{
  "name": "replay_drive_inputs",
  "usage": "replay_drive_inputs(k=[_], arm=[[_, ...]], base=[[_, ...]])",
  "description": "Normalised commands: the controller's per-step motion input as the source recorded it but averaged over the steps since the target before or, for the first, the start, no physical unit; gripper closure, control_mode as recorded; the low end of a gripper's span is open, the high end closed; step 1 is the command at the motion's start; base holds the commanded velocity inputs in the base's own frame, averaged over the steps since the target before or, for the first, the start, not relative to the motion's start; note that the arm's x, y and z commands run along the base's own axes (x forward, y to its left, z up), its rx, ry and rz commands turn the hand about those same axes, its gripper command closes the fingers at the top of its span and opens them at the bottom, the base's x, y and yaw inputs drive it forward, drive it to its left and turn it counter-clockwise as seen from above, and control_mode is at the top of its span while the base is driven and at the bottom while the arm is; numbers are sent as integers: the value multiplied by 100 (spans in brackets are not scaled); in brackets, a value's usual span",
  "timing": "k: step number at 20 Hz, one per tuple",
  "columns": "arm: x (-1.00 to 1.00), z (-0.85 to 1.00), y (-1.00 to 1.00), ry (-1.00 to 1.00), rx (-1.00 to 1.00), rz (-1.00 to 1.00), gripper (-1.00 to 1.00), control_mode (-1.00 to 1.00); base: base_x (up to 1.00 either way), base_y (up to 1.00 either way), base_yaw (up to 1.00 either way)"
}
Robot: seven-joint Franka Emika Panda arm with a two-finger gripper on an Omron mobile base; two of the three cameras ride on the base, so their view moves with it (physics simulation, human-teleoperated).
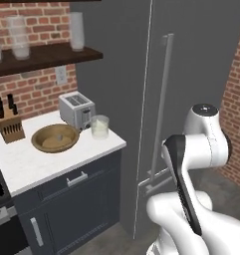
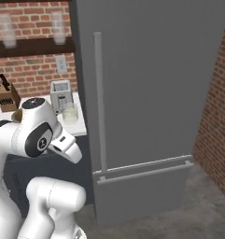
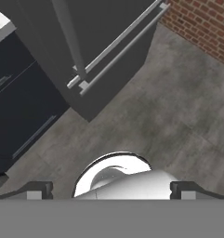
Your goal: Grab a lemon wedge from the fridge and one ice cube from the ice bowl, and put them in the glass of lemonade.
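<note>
Fridge (image 2: 151,93): doors closed, centre of right base view. Ice bowl (image 1: 55,138): left on the white counter (image 1: 37,159) in left base view, glass of lemonade (image 1: 99,126) just right (toaster (image 1: 76,109) behind). Gripper (image 3: 111,189): fingers spread wide, empty, bottom of hand view, over grey floor (image 3: 178,121).

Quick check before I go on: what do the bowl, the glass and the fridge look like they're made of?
Bowl: looks wooden, brown with a matte, grainy inside. Glass: clear, see-through wall, probably glass, with pale whitish liquid inside. Fridge: matte grey, likely painted or brushed metal, with lighter grey bar handles; the flat render leaves that open.
</note>
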Motion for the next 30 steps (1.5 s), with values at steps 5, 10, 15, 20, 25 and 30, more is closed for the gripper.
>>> replay_drive_inputs(k=[5, 10, 15, 20, 25, 30], arm=[[0, 0, 0, 0, 0, 0, -100, 100], [0, 0, 0, 0, 0, 0, -100, 100], [0, 0, 0, 0, 0, 0, -100, 100], [0, 0, 0, 0, 0, 0, -100, 100], [0, 0, 0, 0, 0, 0, -100, 100], [0, 0, 0, 0, 0, 0, -100, 100]], base=[[-6, -48, 0], [-34, -3, 1], [-49, 0, 5], [-5, 0, 0], [0, 0, 0], [0, -1, 0]])
